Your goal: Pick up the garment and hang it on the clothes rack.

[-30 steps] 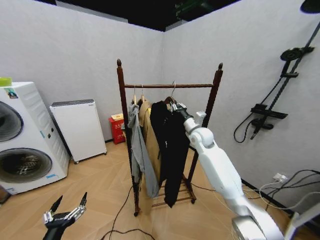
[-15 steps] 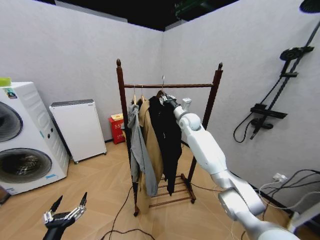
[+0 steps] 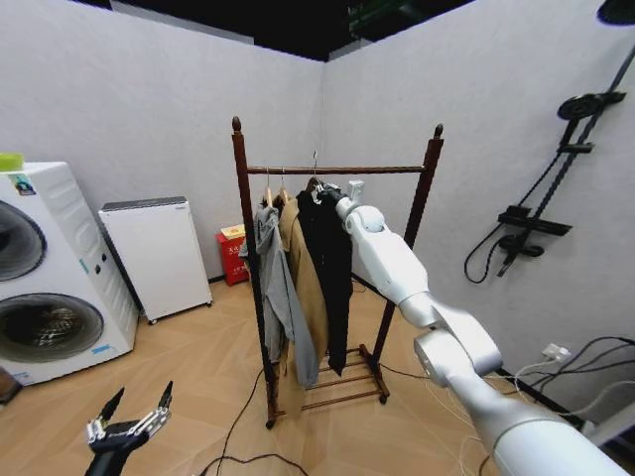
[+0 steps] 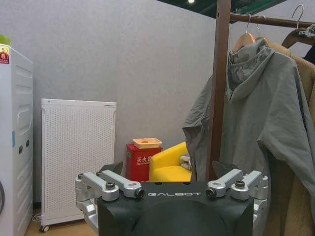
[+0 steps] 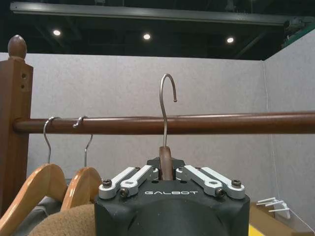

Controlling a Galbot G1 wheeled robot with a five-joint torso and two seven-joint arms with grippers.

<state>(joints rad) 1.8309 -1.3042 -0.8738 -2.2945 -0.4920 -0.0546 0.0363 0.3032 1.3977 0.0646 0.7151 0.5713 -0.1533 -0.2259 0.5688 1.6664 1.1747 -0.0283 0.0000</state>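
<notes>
Black garment (image 3: pixel 327 258) hangs below right claw (image 5: pixel 166 169) clamping its hanger.

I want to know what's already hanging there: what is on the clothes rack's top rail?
On the clothes rack rail hang a grey hooded sweatshirt and a tan coat. The right gripper holds the garment; its hook rises above the rail. The garments cover what lies behind them.

"GALBOT" is embossed on the left end effector (image 4: pixel 174 184) housing and on the right end effector (image 5: pixel 166 172) housing. Red box (image 4: pixel 140 161) bears Chinese characters "灭火".
</notes>
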